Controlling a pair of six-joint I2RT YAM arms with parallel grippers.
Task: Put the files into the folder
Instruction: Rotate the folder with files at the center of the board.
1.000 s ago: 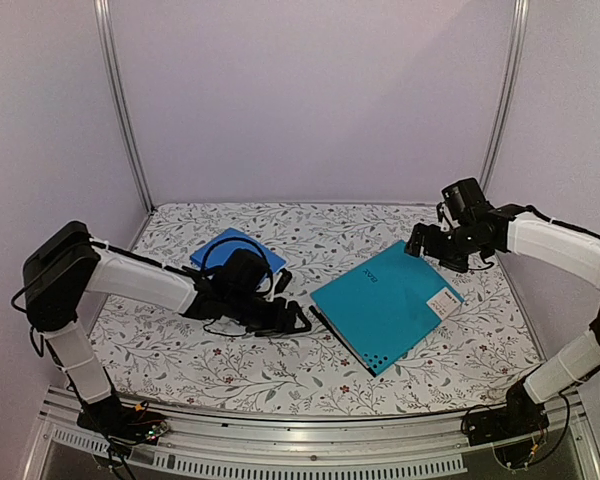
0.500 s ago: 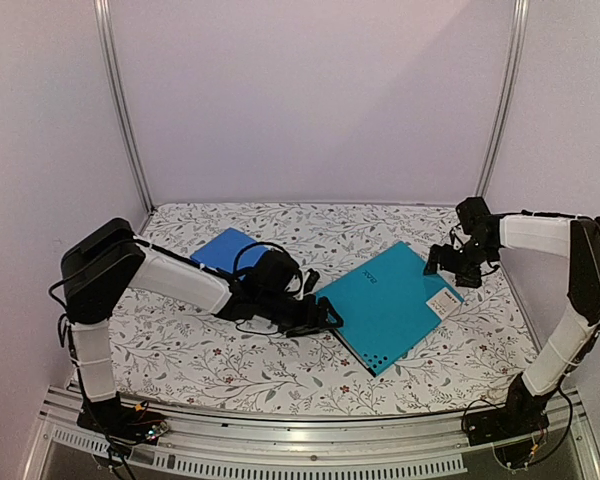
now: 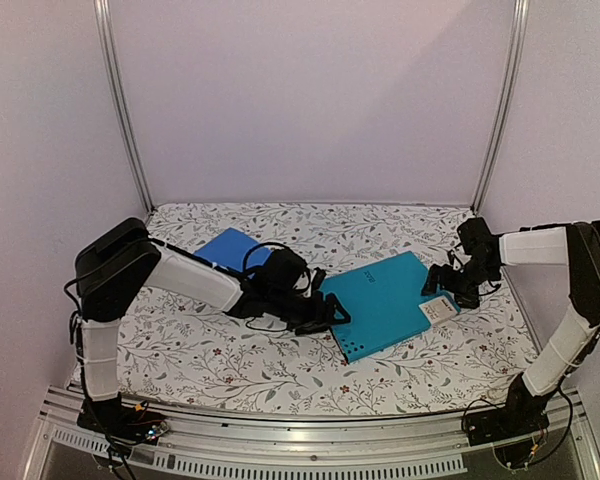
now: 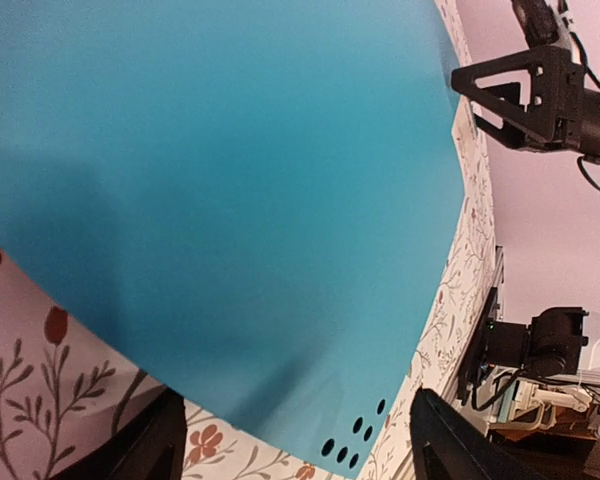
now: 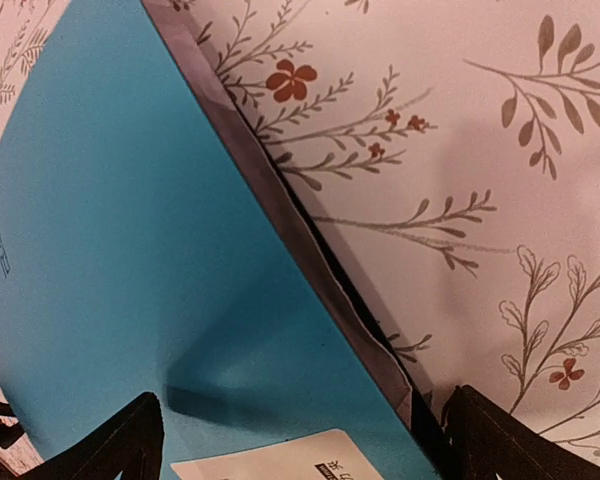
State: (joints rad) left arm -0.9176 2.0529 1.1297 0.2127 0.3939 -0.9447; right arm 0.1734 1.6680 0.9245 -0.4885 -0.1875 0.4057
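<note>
Though floral, tablecloth [image 3: 280, 372] beneath lilac walls [image 3: 310, 100]

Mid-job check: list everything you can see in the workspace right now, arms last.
teal folder: one, teal, closed, centre-right on the table
label: one, white, on the teal folder's near right corner
blue folder: one, blue, back left, partly hidden behind the left arm
paper sheets: none in any view
tablecloth: one, white with a floral print, covering the table
left gripper: one, black, open, at the teal folder's left edge
right gripper: one, black, open, at the teal folder's right edge, beside the label
</note>
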